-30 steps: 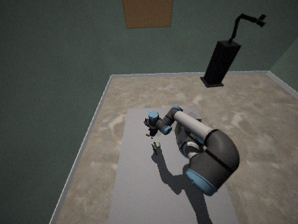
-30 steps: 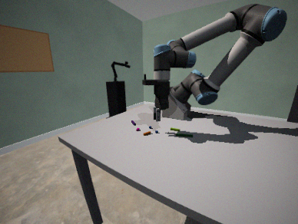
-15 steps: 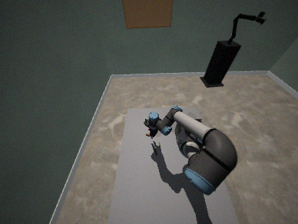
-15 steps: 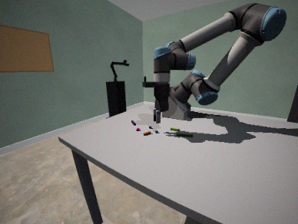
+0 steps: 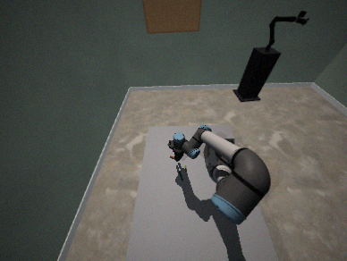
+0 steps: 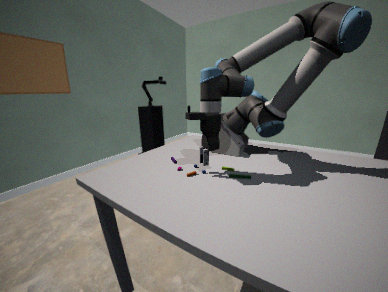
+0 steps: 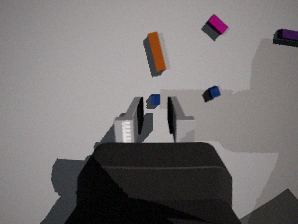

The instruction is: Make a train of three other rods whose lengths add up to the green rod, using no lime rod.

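Observation:
My gripper (image 7: 155, 108) is open, its fingers pointing down just above the table. In the wrist view a small blue rod (image 7: 153, 100) lies on the table between the fingertips, which are not closed on it. A second blue rod (image 7: 210, 94) lies to its right. An orange rod (image 7: 156, 52) lies just beyond, with a magenta rod (image 7: 214, 26) and a purple rod (image 7: 286, 36) farther right. In the exterior view the gripper (image 6: 205, 159) stands over the cluster, and the green rod (image 6: 240, 176) and a lime rod (image 6: 228, 168) lie to its right.
The shadow of my gripper's fingers lies next to the green rod. The arm's own links and shadow lie behind the cluster. A black pedestal (image 6: 151, 127) with a small arm stands on the floor beyond the table.

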`<state>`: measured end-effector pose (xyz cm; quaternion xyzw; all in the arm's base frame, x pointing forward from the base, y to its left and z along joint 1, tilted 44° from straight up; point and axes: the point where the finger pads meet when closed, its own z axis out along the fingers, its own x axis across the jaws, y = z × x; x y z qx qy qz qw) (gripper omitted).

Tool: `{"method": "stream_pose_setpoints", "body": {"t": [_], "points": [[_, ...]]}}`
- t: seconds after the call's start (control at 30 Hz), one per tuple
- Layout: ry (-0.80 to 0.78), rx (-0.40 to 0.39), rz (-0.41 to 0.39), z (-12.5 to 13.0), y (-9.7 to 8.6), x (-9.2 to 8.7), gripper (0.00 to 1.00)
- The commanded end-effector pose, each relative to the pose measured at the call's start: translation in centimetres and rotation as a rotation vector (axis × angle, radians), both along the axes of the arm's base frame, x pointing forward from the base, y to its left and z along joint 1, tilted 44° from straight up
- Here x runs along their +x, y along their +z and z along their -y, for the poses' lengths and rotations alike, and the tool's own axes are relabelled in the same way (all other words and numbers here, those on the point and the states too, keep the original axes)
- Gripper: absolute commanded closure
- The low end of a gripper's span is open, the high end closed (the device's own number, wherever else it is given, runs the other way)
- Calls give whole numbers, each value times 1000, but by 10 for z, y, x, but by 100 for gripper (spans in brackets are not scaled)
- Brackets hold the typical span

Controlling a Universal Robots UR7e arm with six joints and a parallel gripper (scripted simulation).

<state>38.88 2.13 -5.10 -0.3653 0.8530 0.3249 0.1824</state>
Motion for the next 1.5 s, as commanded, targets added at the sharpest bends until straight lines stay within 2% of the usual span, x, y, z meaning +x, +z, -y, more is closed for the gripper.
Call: {"method": "stream_pose_setpoints", "body": {"t": [0.0, 0.5, 1.47], "points": [[0, -1, 1, -4, -4, 1, 46], [0, -1, 1, -14, -15, 2, 46], [0, -1, 1, -15, -16, 2, 46]]}}
